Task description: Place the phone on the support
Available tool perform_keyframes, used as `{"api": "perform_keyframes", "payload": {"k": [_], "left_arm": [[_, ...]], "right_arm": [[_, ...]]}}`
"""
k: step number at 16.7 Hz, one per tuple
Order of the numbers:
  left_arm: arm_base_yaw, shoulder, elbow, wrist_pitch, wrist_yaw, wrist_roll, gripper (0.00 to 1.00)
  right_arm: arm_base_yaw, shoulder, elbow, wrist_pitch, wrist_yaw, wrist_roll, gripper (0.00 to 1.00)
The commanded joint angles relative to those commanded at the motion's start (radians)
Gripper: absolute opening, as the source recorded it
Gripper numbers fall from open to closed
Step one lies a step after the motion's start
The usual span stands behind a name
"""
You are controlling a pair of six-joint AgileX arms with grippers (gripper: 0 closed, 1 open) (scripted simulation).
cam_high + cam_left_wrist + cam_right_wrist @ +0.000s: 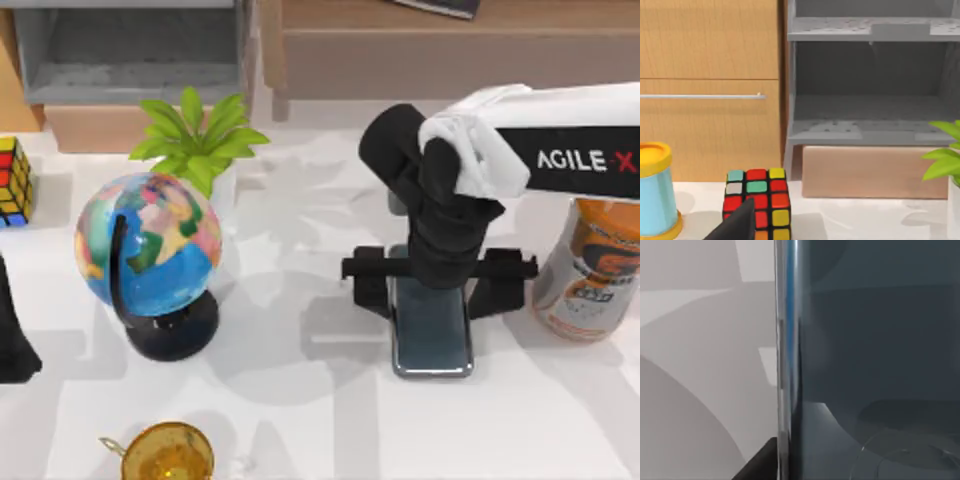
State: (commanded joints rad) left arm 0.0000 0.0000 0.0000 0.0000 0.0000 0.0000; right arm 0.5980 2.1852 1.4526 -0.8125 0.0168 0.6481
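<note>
Right gripper (455, 270) sits directly over the phone (432, 335), whose long axis runs toward the tabletop's near edge; finger state hidden, possibly pinching it. Left arm parked.

My right gripper (432, 285) sits over the phone (432, 335), right of the bench (320, 420) centre. A bottle (588, 270) stands just right of it. The globe (150, 250) is well left, a plant (195, 135) behind it, a cube (14, 180) at the left edge, a cup (168, 455) in front.
</note>
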Motion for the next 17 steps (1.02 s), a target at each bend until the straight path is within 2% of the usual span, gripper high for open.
{"api": "perform_keyframes", "payload": {"k": [7, 13, 17], "left_arm": [[0.0, 0.0, 0.0, 0.0, 0.0, 0.0, 1.0], [0.0, 0.0, 0.0, 0.0, 0.0, 0.0, 1.0], [0.0, 0.0, 0.0, 0.0, 0.0, 0.0, 1.0]], "right_arm": [[0.008, -0.045, 0.004, -0.038, 0.014, 0.002, 0.0], [0.048, -0.09, 0.003, -0.05, 0.026, 0.062, 0.0], [0.026, -0.086, 0.034, -0.075, 0.011, 0.041, 0.0]]}}
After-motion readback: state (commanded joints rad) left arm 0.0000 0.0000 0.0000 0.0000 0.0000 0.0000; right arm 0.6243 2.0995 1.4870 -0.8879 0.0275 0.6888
